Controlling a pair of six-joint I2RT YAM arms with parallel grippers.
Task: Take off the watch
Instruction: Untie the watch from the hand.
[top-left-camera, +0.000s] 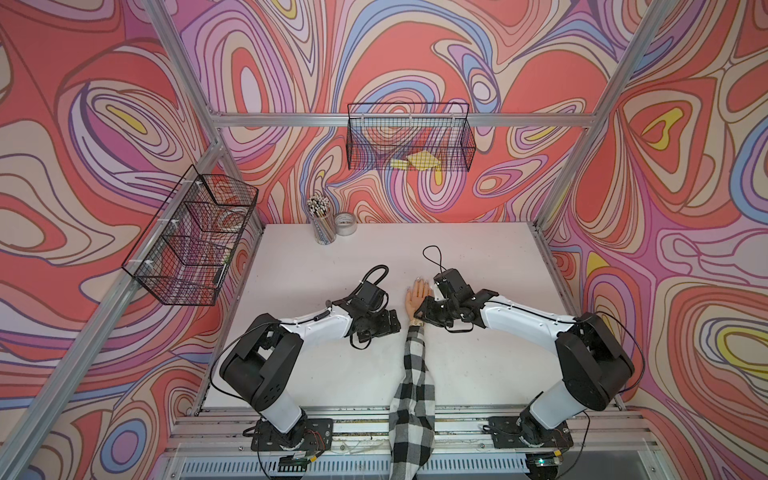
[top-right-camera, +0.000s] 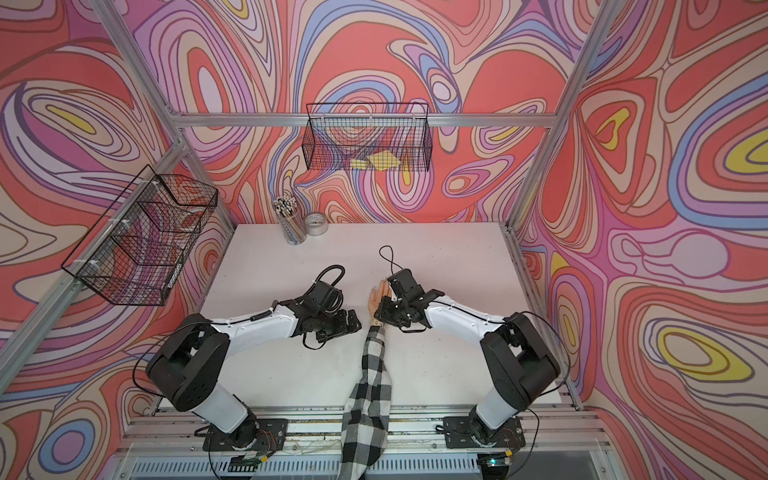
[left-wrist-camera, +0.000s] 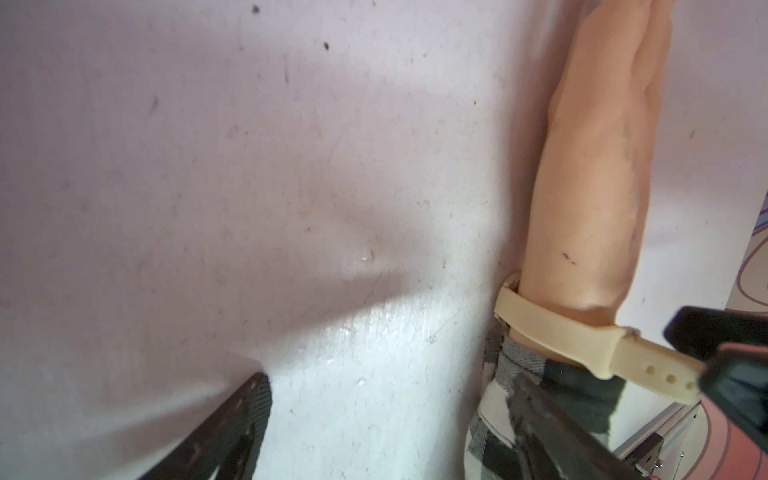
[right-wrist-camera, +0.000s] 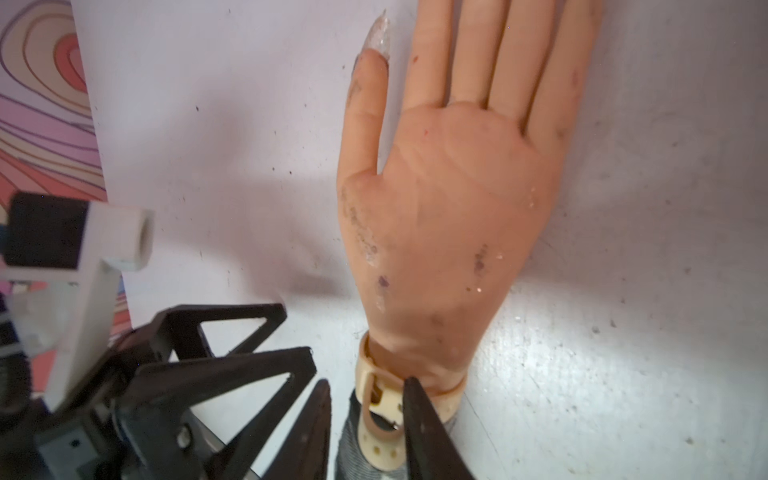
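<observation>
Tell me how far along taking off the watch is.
Looks done: the strap tail sticks out loose. In hand: the right gripper has its fingers apart around that tail, not clamped. To do: the watch still circles the mannequin wrist, so unbuckling and pulling it off remain. The left gripper is open beside the sleeve.

walls (top-left-camera: 415, 62) covered in a swirly red, pink, purple and yellow pattern, aluminium frame (top-left-camera: 332, 119) around a scuffed white table (top-left-camera: 478, 374). back wire basket (top-left-camera: 409, 137) and side wire basket (top-left-camera: 191, 237) hang on the frame. pencil cup (top-left-camera: 322, 220) and tape roll (top-left-camera: 345, 223) at the table's far edge.
</observation>
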